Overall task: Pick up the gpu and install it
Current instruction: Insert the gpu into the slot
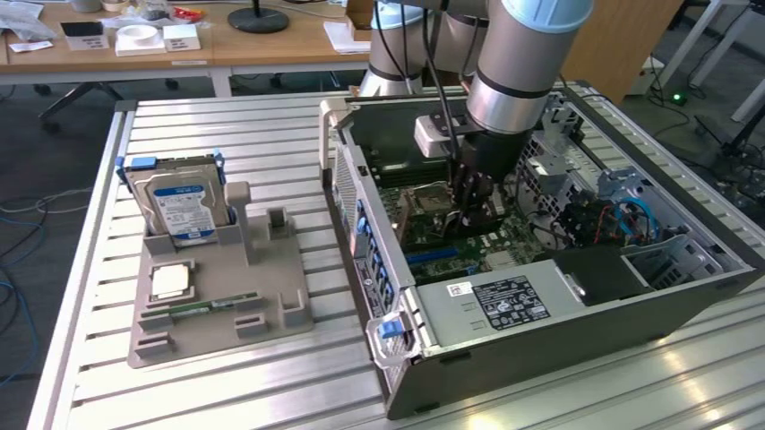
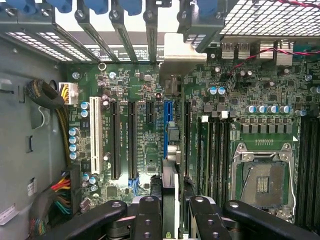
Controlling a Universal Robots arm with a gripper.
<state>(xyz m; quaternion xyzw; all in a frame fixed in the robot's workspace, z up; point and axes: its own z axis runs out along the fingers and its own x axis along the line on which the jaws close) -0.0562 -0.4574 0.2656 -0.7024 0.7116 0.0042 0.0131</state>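
Exterior view: the open computer case (image 1: 538, 372) sits at three o'clock from the holder (image 1: 281, 300), which carries a hard drive (image 1: 179, 208). The arm reaches vertically inside, gripper (image 1: 476, 213) low over the motherboard (image 1: 418, 215). Wrist view: its fingers (image 2: 150, 220) pinch the gpu (image 2: 169, 190) edge-on above the blue slot (image 2: 165, 125).

The computer case (image 1: 538, 305) is set on the table (image 1: 239, 134) at the exterior view's right. The holder (image 1: 221, 305) is laid at its left, with the hard drive (image 1: 179, 206) stood in it. Inside the case, the gpu (image 2: 170, 195) is gripped edge-on by the gripper (image 2: 172, 215) over the motherboard (image 2: 145, 125).
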